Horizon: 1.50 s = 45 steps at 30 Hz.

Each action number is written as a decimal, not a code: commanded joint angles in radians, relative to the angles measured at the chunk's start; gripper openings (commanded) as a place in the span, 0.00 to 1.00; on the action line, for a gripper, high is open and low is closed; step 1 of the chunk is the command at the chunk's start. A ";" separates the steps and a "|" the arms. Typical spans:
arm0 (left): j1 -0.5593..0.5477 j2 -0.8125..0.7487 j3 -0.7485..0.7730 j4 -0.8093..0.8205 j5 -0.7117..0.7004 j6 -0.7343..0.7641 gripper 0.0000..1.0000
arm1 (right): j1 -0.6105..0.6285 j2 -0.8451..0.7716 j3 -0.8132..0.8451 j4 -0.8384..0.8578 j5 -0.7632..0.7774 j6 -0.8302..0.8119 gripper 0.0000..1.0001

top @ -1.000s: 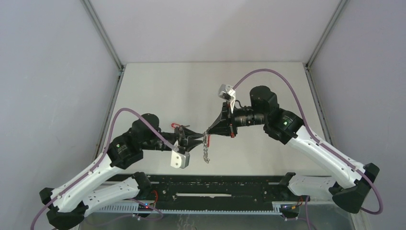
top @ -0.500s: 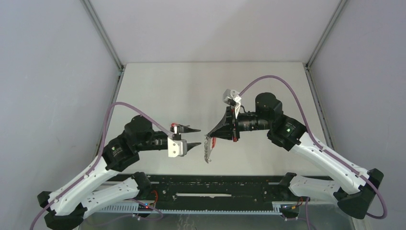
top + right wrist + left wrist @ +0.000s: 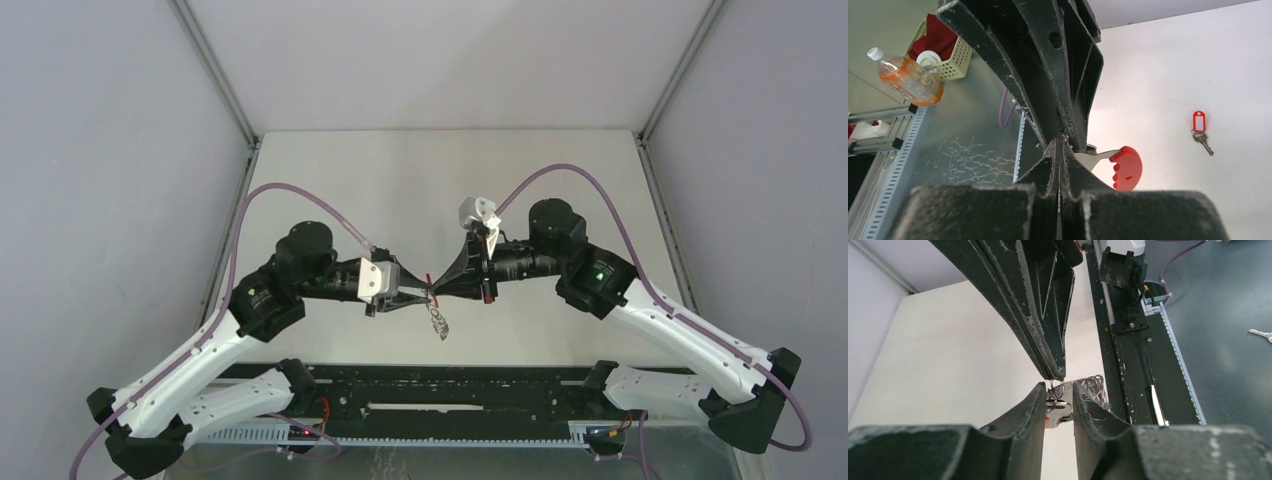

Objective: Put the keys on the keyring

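Two grey walls (image 3: 100,150) flank the pale table (image 3: 400,180); right fingers (image 3: 1060,150) pinch the keyring (image 3: 439,320), left fingers' (image 3: 418,294) grip unclear.

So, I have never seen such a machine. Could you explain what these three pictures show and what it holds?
These are two robot arms, the left arm and the right arm, at a table. One picture looks down from above; the other two come from a camera on each wrist, so black fingers fill them. The right gripper is shut on the keyring, whose metal loops dangle below. The left gripper meets it tip to tip, fingers slightly apart around its loops; whether it pinches anything I cannot tell. A key with a red tag lies on the table, seen only from the right wrist.
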State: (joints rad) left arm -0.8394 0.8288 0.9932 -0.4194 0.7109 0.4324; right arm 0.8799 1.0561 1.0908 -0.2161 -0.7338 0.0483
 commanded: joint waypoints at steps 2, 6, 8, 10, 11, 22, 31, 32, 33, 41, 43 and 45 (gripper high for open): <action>0.027 -0.009 0.061 0.014 0.093 -0.086 0.25 | 0.017 -0.034 0.003 0.029 0.016 -0.045 0.00; 0.031 -0.011 0.054 0.005 0.104 -0.098 0.16 | 0.021 -0.039 0.003 0.024 0.029 -0.045 0.00; 0.034 -0.009 0.052 -0.004 0.099 -0.092 0.09 | 0.024 -0.041 0.003 0.026 0.033 -0.045 0.00; 0.033 0.000 0.054 -0.024 0.087 -0.078 0.02 | 0.028 -0.042 0.002 0.023 0.038 -0.045 0.00; 0.033 0.005 0.058 -0.035 0.076 -0.077 0.00 | 0.028 -0.044 0.003 0.020 0.038 -0.045 0.00; 0.033 0.049 0.129 -0.120 0.029 -0.077 0.00 | 0.002 -0.018 0.134 -0.263 0.091 -0.195 0.45; 0.033 0.088 0.179 -0.187 0.019 -0.030 0.00 | 0.048 0.184 0.428 -0.659 0.167 -0.373 0.48; 0.034 0.089 0.183 -0.194 0.015 -0.023 0.00 | 0.051 0.198 0.450 -0.677 0.172 -0.380 0.45; 0.033 0.090 0.186 -0.200 0.011 -0.017 0.00 | 0.057 0.208 0.463 -0.689 0.180 -0.389 0.42; 0.033 0.090 0.191 -0.214 0.000 0.008 0.00 | 0.106 0.259 0.543 -0.750 0.205 -0.420 0.37; 0.033 0.090 0.190 -0.215 -0.002 0.012 0.00 | 0.114 0.272 0.561 -0.769 0.213 -0.423 0.38; 0.033 0.090 0.189 -0.215 -0.002 0.012 0.00 | 0.121 0.283 0.568 -0.771 0.216 -0.421 0.38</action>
State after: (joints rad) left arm -0.8108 0.9234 1.1210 -0.6510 0.7097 0.4213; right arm 0.9806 1.3247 1.6077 -0.9466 -0.5381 -0.3485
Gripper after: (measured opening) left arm 0.012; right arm 0.377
